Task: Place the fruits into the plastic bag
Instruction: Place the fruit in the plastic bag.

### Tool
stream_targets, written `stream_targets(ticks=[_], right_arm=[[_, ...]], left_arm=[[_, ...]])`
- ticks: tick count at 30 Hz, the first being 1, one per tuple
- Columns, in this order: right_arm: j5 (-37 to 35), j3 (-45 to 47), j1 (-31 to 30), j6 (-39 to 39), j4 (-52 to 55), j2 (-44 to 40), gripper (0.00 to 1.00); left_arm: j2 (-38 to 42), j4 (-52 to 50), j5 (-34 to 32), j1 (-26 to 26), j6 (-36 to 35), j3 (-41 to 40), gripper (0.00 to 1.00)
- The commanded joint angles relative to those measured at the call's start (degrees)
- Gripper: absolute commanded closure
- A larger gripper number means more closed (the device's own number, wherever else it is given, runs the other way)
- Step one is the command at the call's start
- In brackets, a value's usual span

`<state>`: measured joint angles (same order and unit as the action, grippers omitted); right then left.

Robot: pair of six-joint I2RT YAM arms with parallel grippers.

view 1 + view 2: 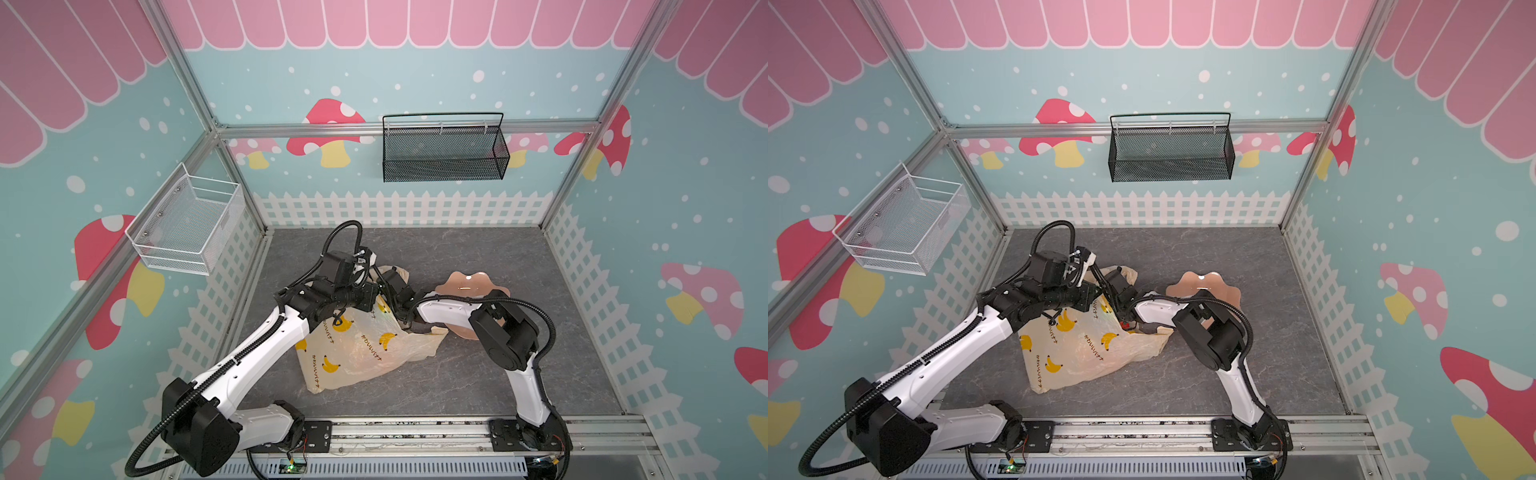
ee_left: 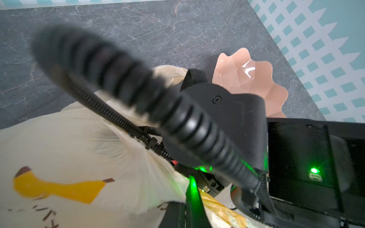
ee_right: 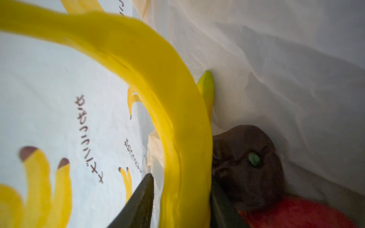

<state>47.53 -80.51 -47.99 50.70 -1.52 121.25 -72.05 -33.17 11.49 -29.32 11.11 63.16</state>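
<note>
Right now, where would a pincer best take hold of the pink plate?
Probably the plate by its raised wavy rim on the far side, clear of the right arm, coming down from above: one finger inside, one outside. It is wide and shallow, so only that thin edge fits between fingers.

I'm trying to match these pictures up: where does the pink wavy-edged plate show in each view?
In a top view: pink plate right of centre, partly under the right arm.
In a top view: pink plate nearer centre, likewise covered.
Left wrist view: pink plate beyond the plastic bag.
Right wrist view: not in it.
Shared landmark: the plastic bag, in all four.
</note>
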Motion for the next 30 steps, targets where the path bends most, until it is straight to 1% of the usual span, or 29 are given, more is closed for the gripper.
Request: stream_targets(ticks=[1,3,4,9,15,19,20,24,30], right_arm=[[2.04,-0.93,-0.53,1.95,0.37,0.01,0.33],[1.45,0.12,-0.53,1.21,1.46,-1.45,0.21],[1.43,0.63,-0.53,0.97,1.58,-2.05,0.18],[-0.5,2.15,-0.42,-1.53,5.17,-5.15,0.11],[-5.04,3.6,0.43,-3.76,8.96,-9.19,0.08],[-9.38,3.81,1.05,-7.14,13.8,-11.92,0.07],[-10.36,3.93,1.27,-8.21,15.45,-14.34,0.07],[-14.89,5.04,2.09,-11.56,20.19,-18.24,0.06],[-21.55,6.9,3.08,-14.35,23.8,-24.38,0.04]], left_arm=[[2.12,0.51,-0.63,0.45,-0.75,-1.15,1.0],[2.82,0.36,-0.85,0.74,-0.66,-1.76,1.0],[3.11,0.33,-0.93,0.89,-0.61,-2.02,1.0],[4.74,-0.09,-1.31,1.59,-0.14,-3.64,1.0],[6.61,-0.67,-1.64,1.8,0.53,-4.8,1.0],[7.86,-1.15,-2.15,1.81,0.84,-5.37,1.0],[8.04,-1.21,-2.24,1.86,0.92,-5.41,1.0],[8.59,-1.37,-2.39,1.82,1.1,-5.88,1.0],[8.92,-1.39,-1.95,1.81,1.62,-6.2,1.0]])
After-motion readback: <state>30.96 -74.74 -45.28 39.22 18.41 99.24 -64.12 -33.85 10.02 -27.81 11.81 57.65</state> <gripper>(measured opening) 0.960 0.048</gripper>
